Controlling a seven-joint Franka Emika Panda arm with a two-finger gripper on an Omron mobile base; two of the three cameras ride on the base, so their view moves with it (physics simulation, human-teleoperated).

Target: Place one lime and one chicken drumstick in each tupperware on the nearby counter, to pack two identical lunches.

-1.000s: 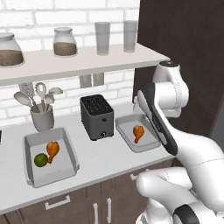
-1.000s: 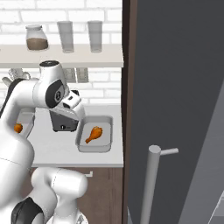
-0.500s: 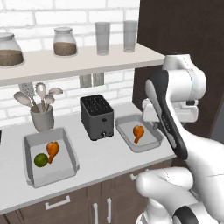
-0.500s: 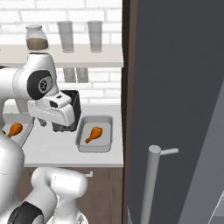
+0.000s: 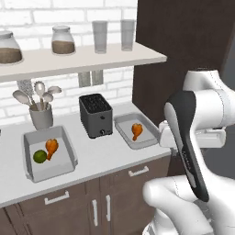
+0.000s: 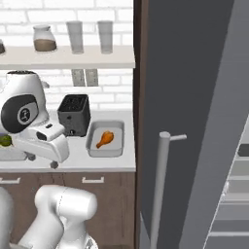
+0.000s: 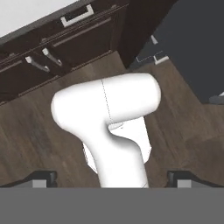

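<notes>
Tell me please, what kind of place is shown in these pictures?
Most likely a home kitchen: a toaster stands on the counter, a crock of utensils is beside it, and jars sit on a shelf.

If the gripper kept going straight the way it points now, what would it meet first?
The open gripper points down past the cabinet fronts. Straight ahead lies the robot's own white body, probably met first, with the wooden floor beyond; depth is unclear.
</notes>
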